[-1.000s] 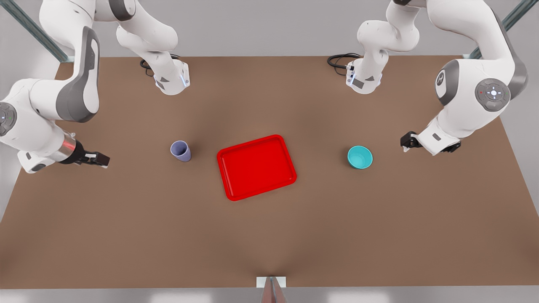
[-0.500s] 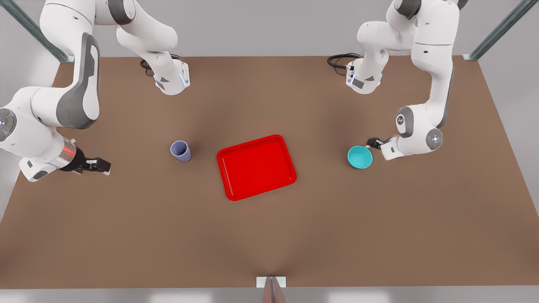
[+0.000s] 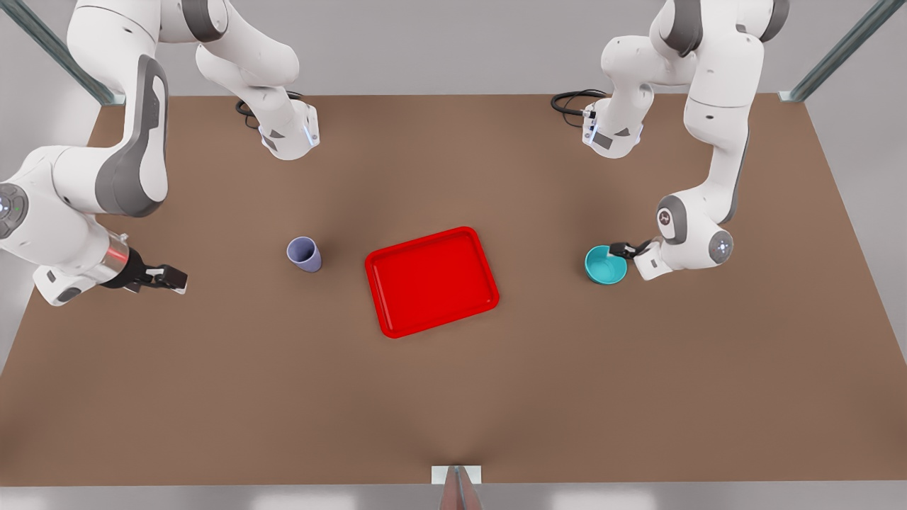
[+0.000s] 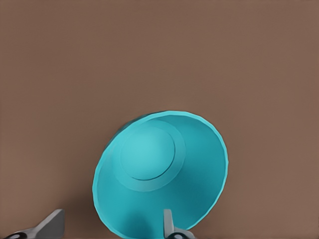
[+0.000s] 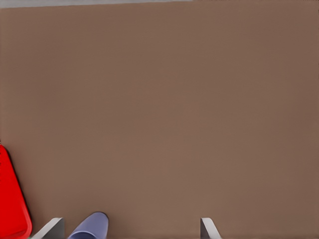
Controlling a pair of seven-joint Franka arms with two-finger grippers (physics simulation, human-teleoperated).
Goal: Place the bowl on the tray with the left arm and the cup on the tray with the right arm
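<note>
The teal bowl (image 3: 604, 265) stands upright on the table at the front view's right, and the left wrist view looks into the bowl (image 4: 149, 164) from close by. My left gripper (image 3: 621, 249) is open at its rim, one finger (image 4: 169, 223) inside the bowl and the other finger (image 4: 52, 226) outside the wall. The lavender cup (image 3: 305, 253) stands left of the red tray (image 3: 431, 280). My right gripper (image 3: 172, 277) is open and hovers well left of the cup, holding nothing. In the right wrist view the cup (image 5: 92, 226) sits between the fingertips (image 5: 50, 228), far off.
The brown table (image 3: 453, 397) has wide bare room in front of the tray. Both arm bases (image 3: 290, 134) and cables stand at the back edge. A corner of the tray (image 5: 12, 199) appears in the right wrist view.
The left arm swung in toward the bowl and came down, so its gripper now straddles the bowl's rim. The right gripper has barely shifted. Bowl, cup and tray have not moved.
</note>
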